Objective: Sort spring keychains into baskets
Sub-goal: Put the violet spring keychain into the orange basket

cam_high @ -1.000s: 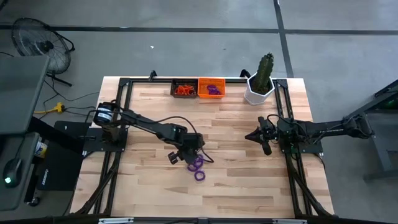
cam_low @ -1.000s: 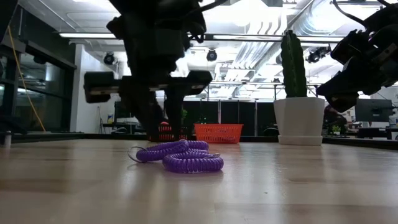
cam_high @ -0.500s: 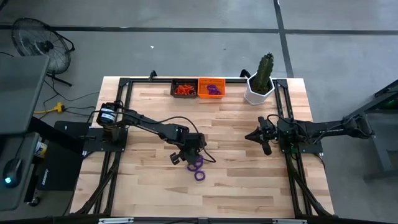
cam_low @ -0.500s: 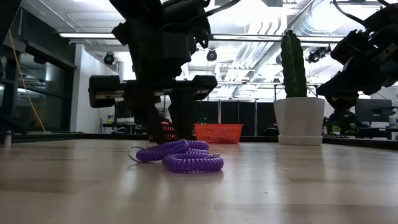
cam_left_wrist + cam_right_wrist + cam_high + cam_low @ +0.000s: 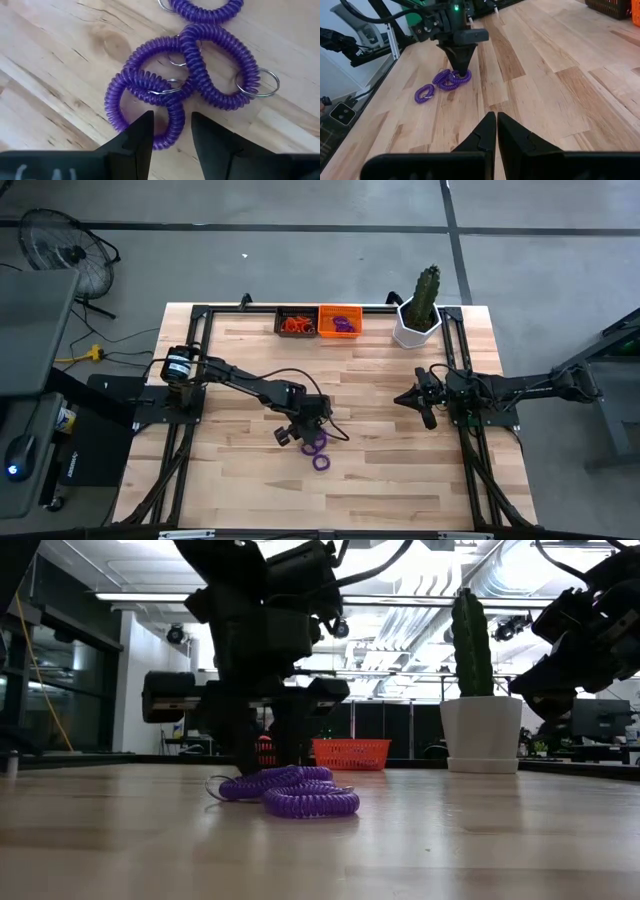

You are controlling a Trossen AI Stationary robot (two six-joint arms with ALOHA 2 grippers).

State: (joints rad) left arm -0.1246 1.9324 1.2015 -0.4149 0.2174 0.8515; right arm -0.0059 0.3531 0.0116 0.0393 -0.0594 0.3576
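While the high view only shows the left gripper down over a small knot of purple spring keychains near the middle of the table, the left wrist view gives the detail: its two dark fingers stand a little apart, one on each side of the rim of the nearest purple coil, not closed on it. That same view shows three coils overlapping, with metal split rings attached, and part of a fourth at the frame's edge. From the low view the purple coils lie flat on the wood with the left gripper's fingers reaching down to them. The right wrist view shows one purple loop lying slightly apart from the overlapped three. The right gripper waits over the right side of the table, its fingers pressed together and holding nothing. Bare wood surrounds the coils on all sides, well clear of the table's edges. Along the far edge sit the black basket with orange coils in it and, touching it, the orange basket with purple ones; a white pot with a cactus stands near them to the right.
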